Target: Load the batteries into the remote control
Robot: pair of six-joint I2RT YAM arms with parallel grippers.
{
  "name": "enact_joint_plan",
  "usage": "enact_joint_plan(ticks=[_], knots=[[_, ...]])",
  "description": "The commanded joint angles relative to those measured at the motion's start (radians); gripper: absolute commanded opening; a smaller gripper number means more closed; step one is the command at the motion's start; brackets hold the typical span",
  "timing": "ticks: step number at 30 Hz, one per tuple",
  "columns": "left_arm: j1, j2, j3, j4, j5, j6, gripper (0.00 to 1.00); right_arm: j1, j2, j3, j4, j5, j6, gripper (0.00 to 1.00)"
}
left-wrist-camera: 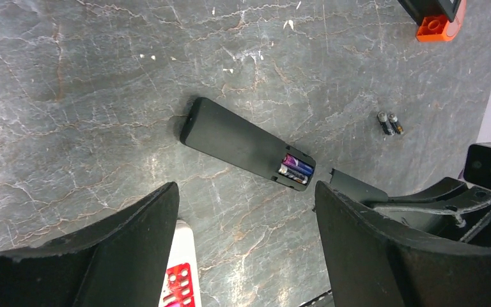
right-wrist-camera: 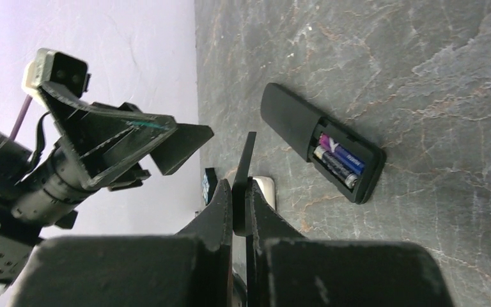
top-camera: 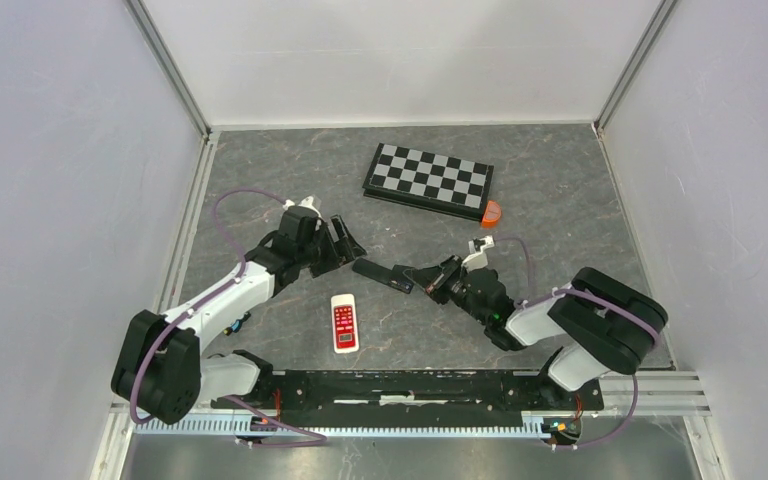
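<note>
Two batteries (left-wrist-camera: 296, 167) lie in the black remote (left-wrist-camera: 243, 144)'s open compartment — right gripper (right-wrist-camera: 240, 192) pinches the thin battery cover (right-wrist-camera: 248, 153), left gripper (left-wrist-camera: 246, 188) hangs spread wide above.

Folded chessboard (top-camera: 428, 180) at table's (top-camera: 560, 200) far side; orange block (top-camera: 491, 213) against its right corner; white remote (top-camera: 344, 323) near front.
</note>
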Motion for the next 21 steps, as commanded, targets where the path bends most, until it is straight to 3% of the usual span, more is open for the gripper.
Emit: enact_joint_plan(ticks=[1, 21], knots=[[0.006, -0.019, 0.034, -0.002, -0.039, 0.048, 0.84, 0.016, 0.059, 0.043, 0.002, 0.073, 0.07, 0.0], [0.007, -0.044, 0.038, -0.004, -0.039, 0.055, 0.86, 0.037, 0.135, 0.117, -0.168, 0.138, 0.121, 0.0]])
